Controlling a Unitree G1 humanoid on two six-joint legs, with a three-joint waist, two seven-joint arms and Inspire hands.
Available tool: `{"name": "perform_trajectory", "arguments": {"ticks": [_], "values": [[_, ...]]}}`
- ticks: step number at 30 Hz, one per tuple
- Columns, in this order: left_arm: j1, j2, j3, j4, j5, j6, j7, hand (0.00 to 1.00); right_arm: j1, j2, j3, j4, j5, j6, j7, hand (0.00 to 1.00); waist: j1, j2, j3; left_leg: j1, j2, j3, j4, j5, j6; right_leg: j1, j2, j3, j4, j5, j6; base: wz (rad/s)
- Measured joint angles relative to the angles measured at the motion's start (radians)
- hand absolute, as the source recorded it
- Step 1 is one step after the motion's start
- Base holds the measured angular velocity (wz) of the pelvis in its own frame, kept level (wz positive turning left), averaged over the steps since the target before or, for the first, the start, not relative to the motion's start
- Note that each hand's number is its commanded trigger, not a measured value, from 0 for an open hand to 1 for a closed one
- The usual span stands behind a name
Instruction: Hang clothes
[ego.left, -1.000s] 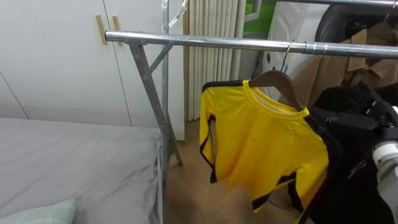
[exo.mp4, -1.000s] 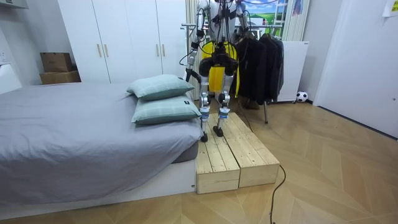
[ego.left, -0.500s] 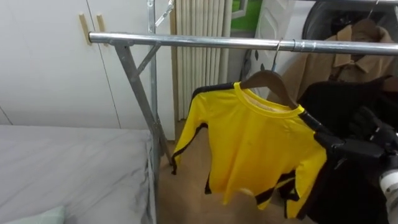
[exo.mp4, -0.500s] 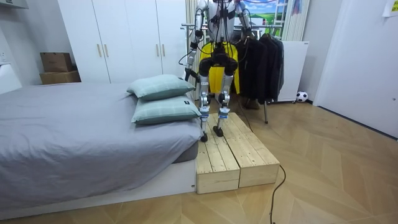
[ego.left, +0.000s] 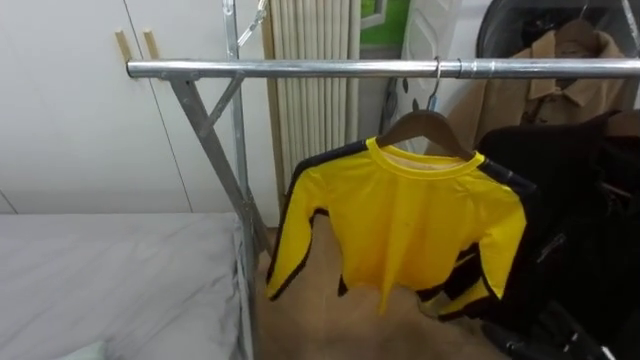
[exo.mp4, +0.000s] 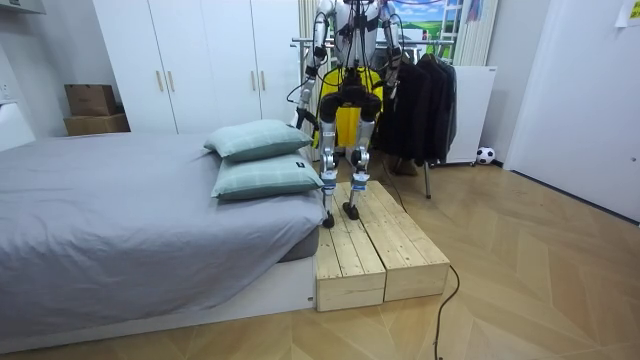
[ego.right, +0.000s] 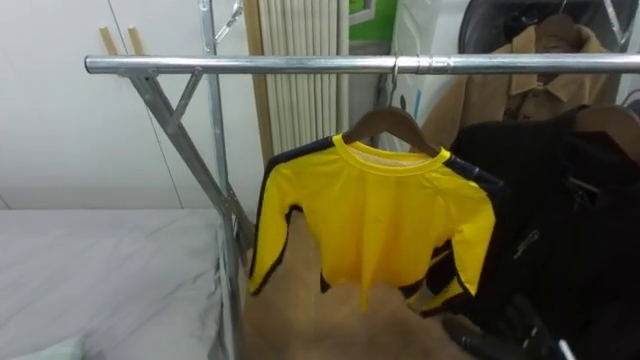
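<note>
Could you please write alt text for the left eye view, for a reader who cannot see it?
A yellow long-sleeved shirt with dark trim hangs on a wooden hanger from a horizontal metal rail. Dark clothes and a tan coat hang to its right; a grey bed lies at lower left, white wardrobe doors behind.

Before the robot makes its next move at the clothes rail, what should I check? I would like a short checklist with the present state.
1. Hanger hooked over rail: ok.
2. Yellow shirt on hanger, both shoulders: ok.
3. Shirt apart from dark clothes: not ok, sleeve overlaps them.
4. Right hand free of shirt: cannot tell.
5. Robot standing on wooden platform: ok.
</note>
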Motion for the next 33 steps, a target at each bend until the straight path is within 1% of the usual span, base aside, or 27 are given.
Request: {"name": "perform_trajectory", "arguments": {"ticks": [3, 4, 6, 7, 8, 9, 12, 13, 15, 17, 20, 21, 23, 24, 26, 29, 33], "values": [[-0.002, -0.014, 0.019, 0.01, -0.001, -0.028, 0.003, 0.0, 0.031, 0.022, -0.001, 0.065, 0.0, -0.001, 0.01, 0.0, 0.002, 0.008, -0.0004, -0.002, -0.001, 0.002, 0.0, 0.0, 0.0, -0.005, 0.0, 0.007, 0.001, 0.0, 0.0, -0.09], [-0.002, -0.018, 0.02, 0.013, -0.001, -0.037, 0.003, 0.0, 0.038, 0.027, -0.001, 0.072, 0.0, -0.003, 0.02, 0.0, 0.0, 0.011, -0.0026, -0.004, -0.002, 0.003, -0.002, 0.0, 0.0, -0.009, 0.0, 0.009, 0.003, 0.0, 0.0, -0.09], [-0.005, -0.019, 0.019, 0.014, -0.001, -0.044, 0.003, 0.0, 0.043, 0.029, 0.003, 0.102, -0.007, -0.022, 0.048, 0.0, -0.004, 0.014, -0.003, -0.003, -0.001, 0.003, -0.008, 0.0, 0.0, -0.011, 0.001, 0.008, 0.003, 0.0, 0.0, -0.01], [-0.012, -0.019, 0.018, 0.013, -0.001, -0.055, 0.001, 0.0, 0.048, 0.029, 0.006, 0.132, -0.021, -0.035, 0.07, 0.0, -0.007, 0.014, -0.0034, -0.002, -0.001, 0.002, -0.01, 0.0, 0.0, -0.012, 0.001, 0.007, 0.003, 0.0, 0.0, 0.05], [-0.015, -0.02, 0.018, 0.012, -0.001, -0.067, -0.001, 0.0, 0.051, 0.029, 0.009, 0.156, -0.038, -0.036, 0.094, 0.0, -0.007, 0.015, -0.0033, -0.003, -0.001, 0.001, -0.01, 0.0, 0.0, -0.013, 0.001, 0.007, 0.003, 0.0, 0.0, 0.0], [-0.016, -0.02, 0.018, 0.012, -0.002, -0.071, -0.002, 0.0, 0.054, 0.029, 0.01, 0.166, -0.043, -0.036, 0.106, 0.0, -0.009, 0.015, -0.0033, -0.003, -0.001, 0.0, -0.01, 0.0, 0.0, -0.013, 0.001, 0.007, 0.003, 0.0, 0.0, 0.0], [-0.016, -0.022, 0.017, 0.012, -0.05, -0.088, -0.004, 0.0, 0.064, 0.031, 0.024, 0.243, -0.047, -0.044, 0.162, 0.0, -0.018, 0.019, -0.0031, -0.002, -0.002, 0.001, -0.012, -0.001, 0.001, -0.011, 0.001, 0.008, 0.002, 0.0, 0.001, 0.0], [-0.019, -0.024, 0.016, 0.011, -0.073, -0.096, -0.005, 0.0, 0.071, 0.035, 0.029, 0.26, -0.049, -0.047, 0.174, 0.0, -0.023, 0.022, -0.0018, -0.003, -0.002, 0.0, -0.013, -0.001, 0.001, -0.013, 0.001, 0.008, 0.002, 0.0, 0.001, 0.0], [-0.026, -0.026, 0.009, 0.011, -0.077, -0.109, -0.008, 0.0, 0.074, 0.039, 0.038, 0.309, -0.064, -0.061, 0.202, 0.0, -0.03, 0.024, -0.0005, -0.005, -0.002, 0.0, -0.013, -0.001, 0.001, -0.015, 0.001, 0.007, 0.002, 0.0, 0.001, 0.0], [-0.034, -0.026, 0.001, 0.011, -0.077, -0.119, -0.015, 0.0, 0.075, 0.045, 0.038, 0.36, -0.079, -0.066, 0.22, 0.0, -0.031, 0.025, 0.0002, -0.006, -0.002, 0.0, -0.013, -0.001, 0.001, -0.016, 0.0, 0.007, 0.002, 0.0, 0.001, 0.0], [-0.051, -0.028, -0.048, 0.01, -0.098, -0.143, -0.013, 0.0, 0.077, 0.055, 0.042, 0.43, -0.077, -0.067, 0.252, 0.0, -0.035, 0.03, 0.0028, -0.01, -0.003, 0.002, -0.013, -0.001, 0.001, -0.02, 0.0, 0.009, 0.001, -0.001, 0.002, 0.0], [-0.054, -0.03, -0.055, 0.01, -0.103, -0.149, -0.013, 0.0, 0.077, 0.056, 0.042, 0.436, -0.077, -0.067, 0.257, 0.0, -0.036, 0.032, 0.0026, -0.01, -0.003, 0.002, -0.013, -0.001, 0.001, -0.021, 0.0, 0.009, 0.002, -0.001, 0.002, 0.0], [-0.059, -0.032, -0.075, 0.01, -0.117, -0.174, -0.012, 0.0, 0.075, 0.064, 0.048, 0.465, -0.077, -0.083, 0.282, 0.0, -0.039, 0.036, 0.0008, -0.014, -0.003, 0.002, -0.013, -0.001, 0.001, -0.026, 0.001, 0.011, 0.004, -0.001, 0.002, 0.0], [-0.059, -0.033, -0.079, 0.01, -0.118, -0.177, -0.012, 0.0, 0.075, 0.066, 0.049, 0.47, -0.077, -0.085, 0.284, 0.0, -0.042, 0.036, 0.0005, -0.015, -0.003, 0.002, -0.013, -0.001, 0.001, -0.027, 0.001, 0.011, 0.004, -0.001, 0.002, 0.0], [-0.061, -0.037, -0.083, 0.01, -0.125, -0.198, -0.012, 0.0, 0.072, 0.07, 0.05, 0.498, -0.077, -0.091, 0.305, 0.0, -0.051, 0.037, -0.0002, -0.019, -0.003, 0.002, -0.014, -0.001, 0.001, -0.031, 0.001, 0.011, 0.003, -0.001, 0.002, 0.0], [-0.062, -0.042, -0.096, 0.011, -0.146, -0.203, -0.012, 0.0, 0.069, 0.07, 0.059, 0.522, -0.077, -0.098, 0.312, 0.0, -0.052, 0.041, -0.0016, -0.019, -0.003, 0.002, -0.017, -0.001, 0.001, -0.031, 0.001, 0.013, 0.002, -0.001, 0.002, -0.01], [-0.064, -0.058, -0.102, 0.015, -0.148, -0.207, -0.012, 0.0, 0.067, 0.071, 0.068, 0.567, -0.075, -0.099, 0.314, 0.0, -0.051, 0.042, 0.0004, -0.006, -0.002, 0.002, -0.031, -0.001, 0.001, -0.027, 0.004, 0.019, 0.002, -0.001, 0.002, -0.04]]}}
